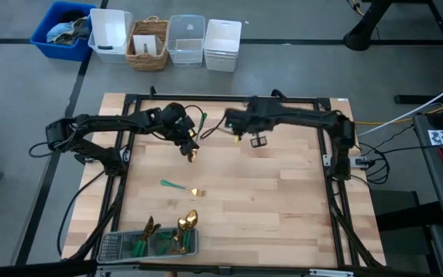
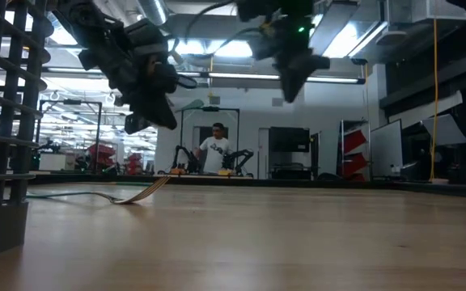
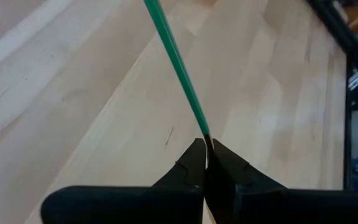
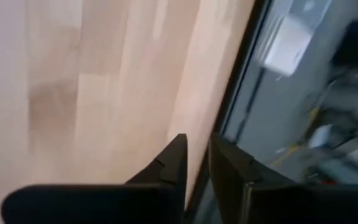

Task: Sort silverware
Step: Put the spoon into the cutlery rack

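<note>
Pinching a teal-handled utensil (image 3: 178,68) between closed fingertips above the table's far middle, the left gripper (image 3: 205,149) seems set to hand it over, while the right gripper (image 4: 196,152), fingers slightly apart, hangs empty nearby.
</note>
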### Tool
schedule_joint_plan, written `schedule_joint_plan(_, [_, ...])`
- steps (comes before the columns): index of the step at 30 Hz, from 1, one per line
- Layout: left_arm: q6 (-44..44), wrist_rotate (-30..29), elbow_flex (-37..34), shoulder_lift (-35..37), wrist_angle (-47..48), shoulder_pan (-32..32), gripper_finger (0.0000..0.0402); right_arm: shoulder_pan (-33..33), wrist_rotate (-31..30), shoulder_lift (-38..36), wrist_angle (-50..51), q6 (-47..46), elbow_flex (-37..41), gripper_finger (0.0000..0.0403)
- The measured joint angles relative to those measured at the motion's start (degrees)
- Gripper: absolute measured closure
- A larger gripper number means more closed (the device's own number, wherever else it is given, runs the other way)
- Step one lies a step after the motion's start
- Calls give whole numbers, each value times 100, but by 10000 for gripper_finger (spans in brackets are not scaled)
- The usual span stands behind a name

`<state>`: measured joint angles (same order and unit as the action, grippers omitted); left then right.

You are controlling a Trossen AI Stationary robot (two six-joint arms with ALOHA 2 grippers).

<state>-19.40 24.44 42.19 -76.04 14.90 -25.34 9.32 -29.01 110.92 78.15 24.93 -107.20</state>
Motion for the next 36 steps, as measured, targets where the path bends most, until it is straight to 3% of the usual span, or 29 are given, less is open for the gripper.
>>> schedule_joint_plan(6, [-821,9,0,-3,-613,-31,400,293,483,-648,616,-574,3,381])
schedule_joint_plan(11, [-1212,131,0,-3,-1175,-26,401,198,1579,-1241,608,-625,84,392])
schedule_joint_plan(17, [-938,281,0,-3,-1294,-26,401,10,1908,-2700,-154,-1025,1801,385])
schedule_joint_plan(22, [-1113,278,0,-3,-1587,-14,401,-192,1916,-4400,-2186,-1607,4003,385])
schedule_joint_plan(27, [-1775,124,0,-85,-2456,146,401,-453,2193,-5618,-6083,-1712,6084,385])
schedule_joint_plan(31, [-2458,-250,0,-339,-3441,405,401,-563,2914,-5765,-8932,-1605,7147,385])
schedule_joint_plan(33, [-2650,-474,0,-484,-3901,541,401,-562,3261,-5699,-9605,-1554,7389,385])
schedule_joint_plan(36, [-2720,-818,0,-653,-4452,711,401,-559,3376,-5565,-9841,-1549,7442,384])
